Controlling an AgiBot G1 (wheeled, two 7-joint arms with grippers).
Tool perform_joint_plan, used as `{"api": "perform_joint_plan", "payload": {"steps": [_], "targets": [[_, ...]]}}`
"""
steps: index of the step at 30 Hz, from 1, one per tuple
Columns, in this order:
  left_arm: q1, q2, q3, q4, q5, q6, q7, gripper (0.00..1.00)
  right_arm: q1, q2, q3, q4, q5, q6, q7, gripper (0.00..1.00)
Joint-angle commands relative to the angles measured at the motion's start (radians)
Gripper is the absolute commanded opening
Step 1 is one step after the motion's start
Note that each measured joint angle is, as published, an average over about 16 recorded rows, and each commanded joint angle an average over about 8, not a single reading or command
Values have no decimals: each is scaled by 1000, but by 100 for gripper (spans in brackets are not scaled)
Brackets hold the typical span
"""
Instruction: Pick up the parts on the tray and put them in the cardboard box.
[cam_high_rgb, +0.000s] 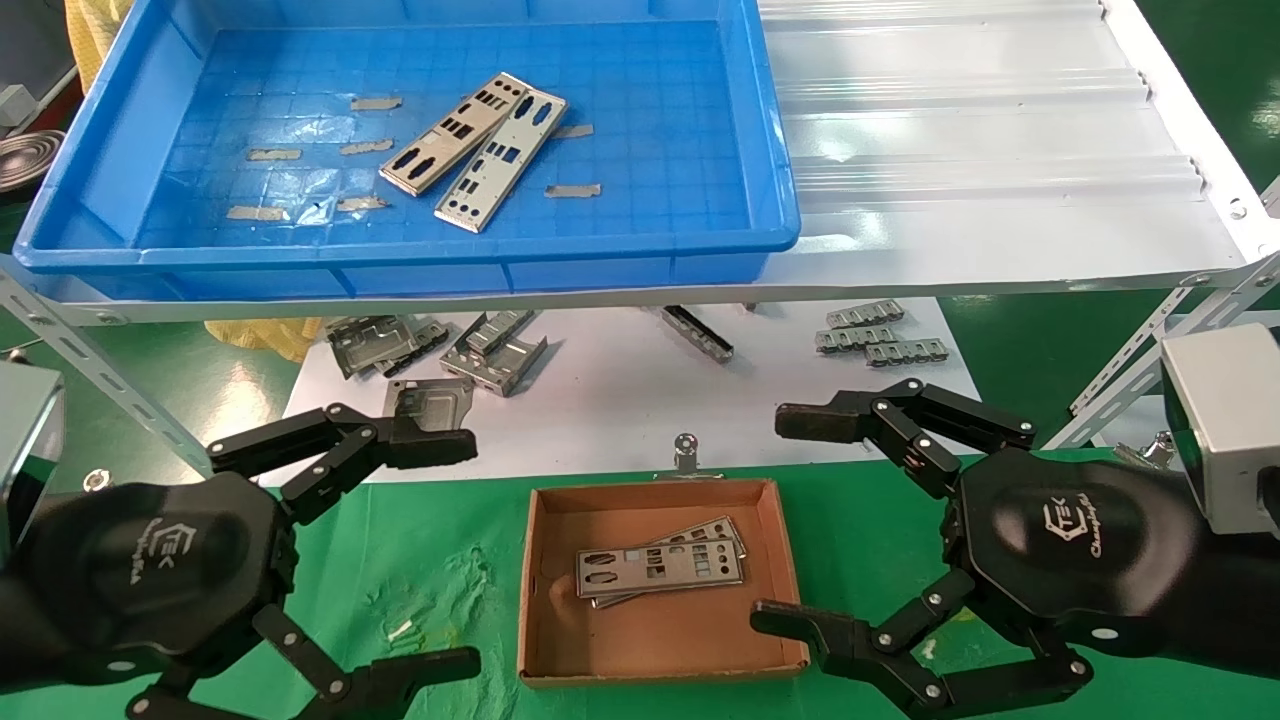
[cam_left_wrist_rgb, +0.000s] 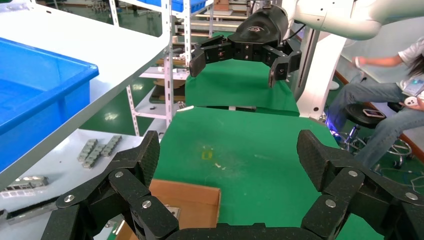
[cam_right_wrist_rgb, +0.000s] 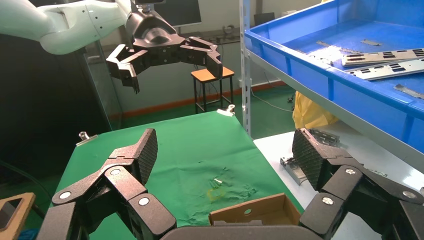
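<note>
At the bench's far edge the cardboard box (cam_high_rgb: 660, 585) holds two parts (cam_high_rgb: 660, 568), lying between the left gripper (cam_high_rgb: 425, 555) and right gripper (cam_high_rgb: 790, 520), both spread wide and empty. Farther back, the tray (cam_high_rgb: 780, 190) holds two more plates (cam_high_rgb: 475, 145) side by side.

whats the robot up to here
It is moving metal plates from the blue tray into the cardboard box. Two plates lie in the box; two more wait in the tray. The left gripper and right gripper hover open and empty on either side of the box.
</note>
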Motion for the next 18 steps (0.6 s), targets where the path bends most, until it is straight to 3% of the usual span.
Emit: {"api": "perform_joint_plan", "payload": {"steps": [1,18], "targets": [[0,0,0,0,0,0,0,100,0,0,0,0,0,0,0,100],[0,0,0,0,0,0,0,100,0,0,0,0,0,0,0,100]]}}
